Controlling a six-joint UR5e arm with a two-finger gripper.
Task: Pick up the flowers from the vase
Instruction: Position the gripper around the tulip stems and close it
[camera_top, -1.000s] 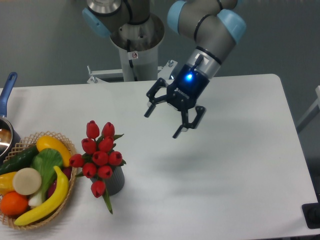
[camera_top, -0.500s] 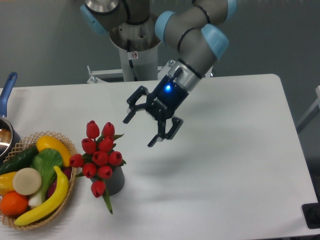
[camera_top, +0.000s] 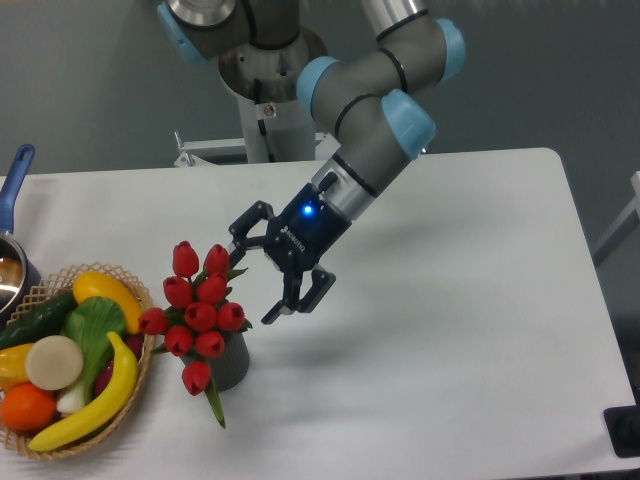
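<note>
I hold my gripper (camera_top: 265, 272) wide open and tilted toward the flowers (camera_top: 200, 298), so the jaws can close around the bunch from the right side. The flowers stand in the vase (camera_top: 232, 363) near the table's (camera_top: 450, 350) left edge. The wicker basket (camera_top: 135, 385) of fruit sits just beside them, limiting room on the left.

Arm: grey jointed robot arm with light blue joint caps (camera_top: 385, 90), reaching down and to the left from its grey pedestal base (camera_top: 268, 75) at the top of the view.
Wrist: silver and black segment, angled downward, with a small blue light lit on its side.
Gripper: black two-finger gripper (camera_top: 262, 275), tilted, held above the counter.
Fingers: spread wide apart, nothing between them; one finger (camera_top: 245, 228) upper left, the other (camera_top: 298, 297) lower right.
</note>
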